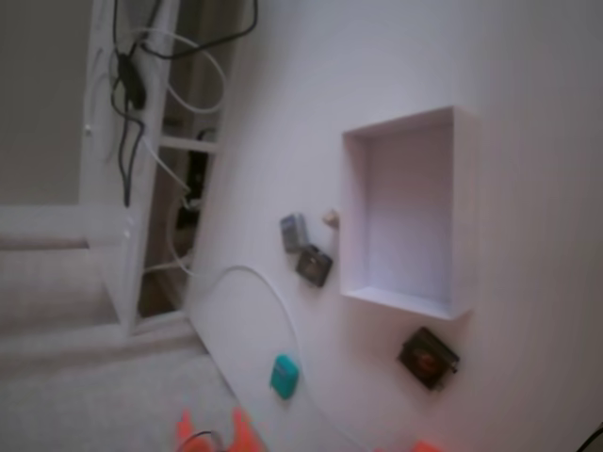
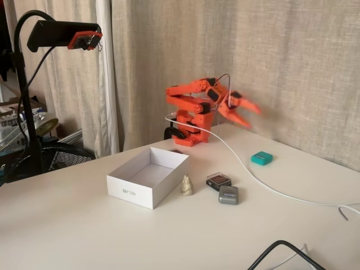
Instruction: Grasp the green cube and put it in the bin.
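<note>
A white table (image 2: pixel 84 236) stood before beige curtains (image 2: pixel 292 62). The white bin (image 2: pixel 135 188) sat near its middle, holding nothing visible. The green cube (image 2: pixel 261 158) lay to the right, beside a white cable (image 2: pixel 247 171), well apart from the bin. The orange gripper (image 2: pixel 243 111) hung raised at the far edge, jaws spread, blurred.

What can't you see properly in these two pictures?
- The gripper: smeared by motion blur in a fixed view, though the jaws are clearly open. In the other, the bottom edge cuts off all but orange tips.
- The second dark block: in the side-on fixed view, the bin hides it.
- The green cube: soft focus hides its surface detail.
- The small beige figure: too small to identify.
</note>
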